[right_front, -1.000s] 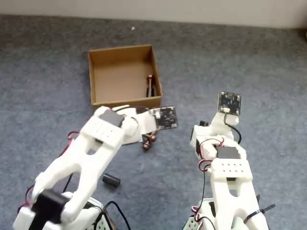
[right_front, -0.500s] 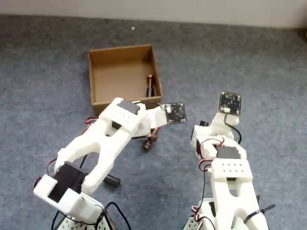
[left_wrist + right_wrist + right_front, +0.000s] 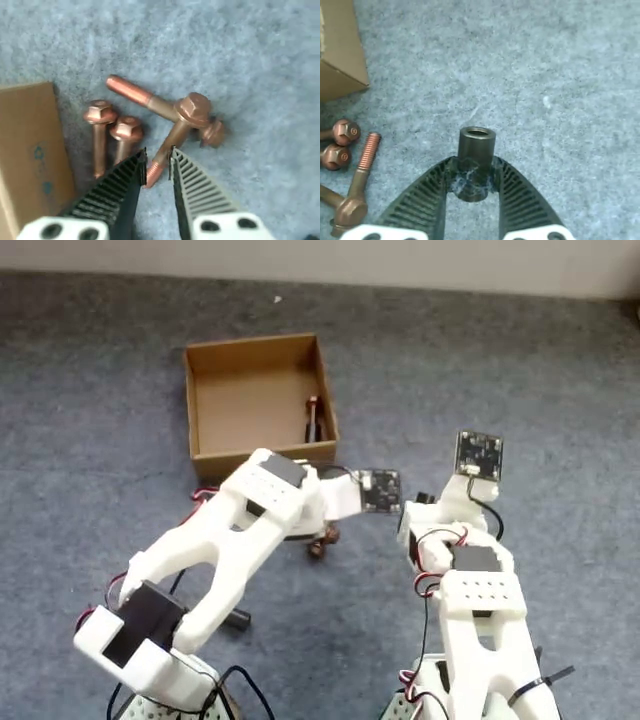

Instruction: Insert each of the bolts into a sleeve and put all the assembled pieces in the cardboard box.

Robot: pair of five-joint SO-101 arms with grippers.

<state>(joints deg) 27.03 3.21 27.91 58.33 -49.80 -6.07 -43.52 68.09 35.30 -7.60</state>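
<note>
Since a second ago the left arm has swung right along the box's [image 3: 215, 454] front wall. The left gripper [image 3: 157, 160], jaws narrow, now straddles the threaded tip of a coppery bolt [image 3: 175, 135] lying among others on the carpet [image 3: 520, 370]; the right gripper [image 3: 472, 172] clamps an upright black sleeve [image 3: 476, 145]

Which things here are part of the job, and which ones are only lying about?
For the job: loose bolts; sleeve in the right tool; second sleeve, lying on the carpet; box; assembled piece inside the box.

Not part of it: the carpet under everything.
</note>
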